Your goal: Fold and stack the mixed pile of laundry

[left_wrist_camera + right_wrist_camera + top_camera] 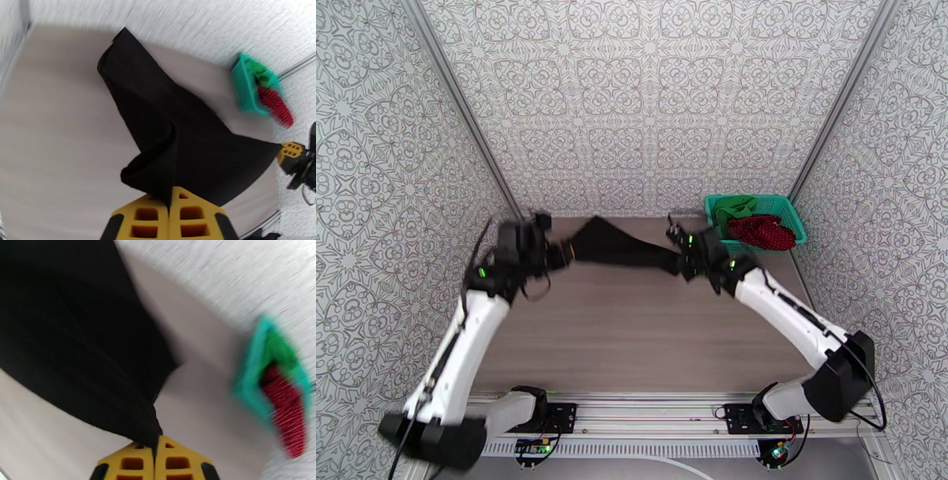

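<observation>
**Black garment** (620, 243): is hanging stretched above the table (632, 339) between both arms, sagging at the middle.

**Holds:** the left gripper (170, 194) is pinching one end, jaws clamped on the cloth. The right gripper (156, 439) is pinching the opposite end the same way.

**Handling, by judgement:** light, limp, draping freely, not fragile. Thin fabric may be slipping out of a shallow pinch, so corners and hems are looking like the safest holds.

**Green garment** (735, 207) and **red garment** (762, 230): are lying bunched in the teal basket (792, 215) at the far right corner.

**Brands, labels, writing:** none is showing legibly.
</observation>
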